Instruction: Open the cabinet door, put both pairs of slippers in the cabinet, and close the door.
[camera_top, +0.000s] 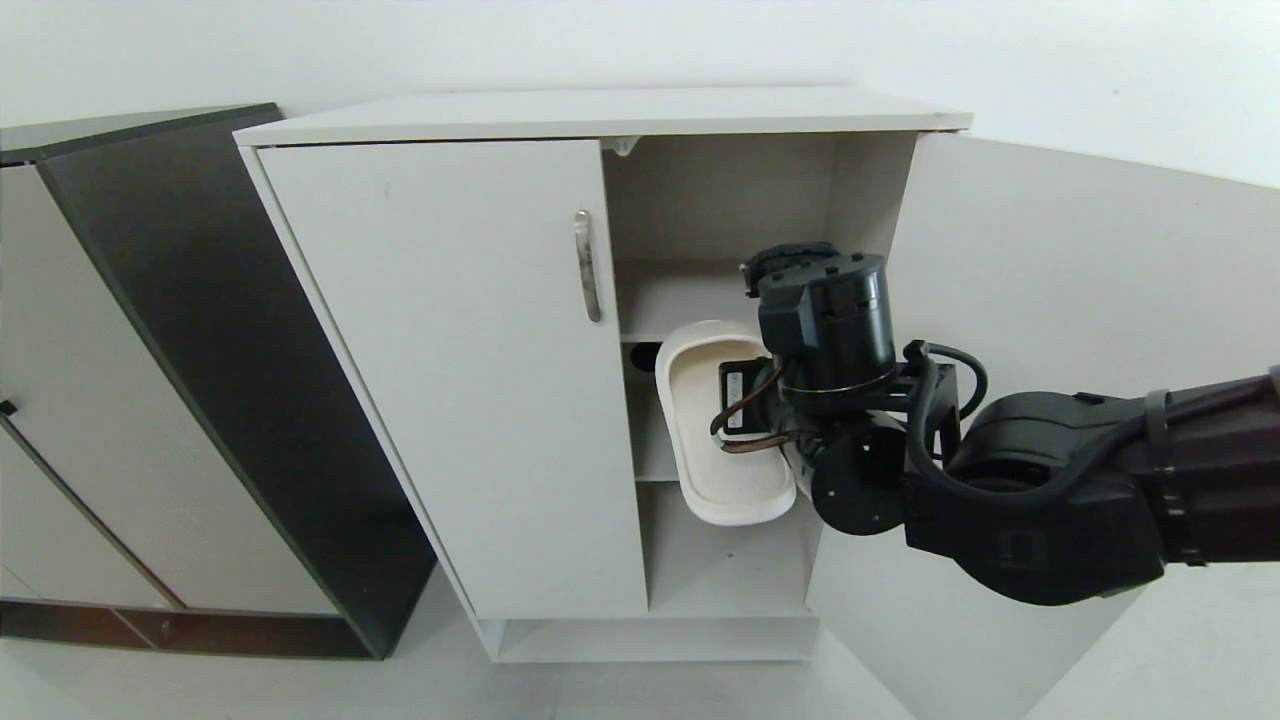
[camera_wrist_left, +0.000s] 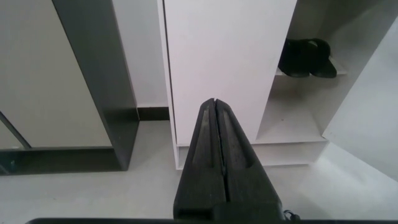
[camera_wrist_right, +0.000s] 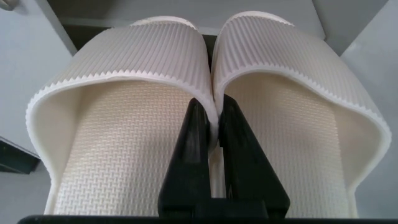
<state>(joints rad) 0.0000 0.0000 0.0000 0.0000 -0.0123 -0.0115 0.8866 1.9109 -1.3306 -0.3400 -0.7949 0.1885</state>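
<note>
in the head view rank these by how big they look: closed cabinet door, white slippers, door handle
1. closed cabinet door, by far the largest
2. white slippers, partly covered by the arm but clearly in the middle
3. door handle, a thin strip and the smallest

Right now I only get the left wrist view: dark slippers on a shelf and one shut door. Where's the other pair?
Observer: The white slippers are side by side, pinched by their inner edges in the right gripper.
Operator: Are they inside the cabinet yet?
Observer: In the head view they hang at its open right side, about level with the middle. I can't tell if they are past the front edge.
Operator: Does the shut door have a handle?
Observer: Yes, a metal handle, upright near the door's inner edge.
</note>
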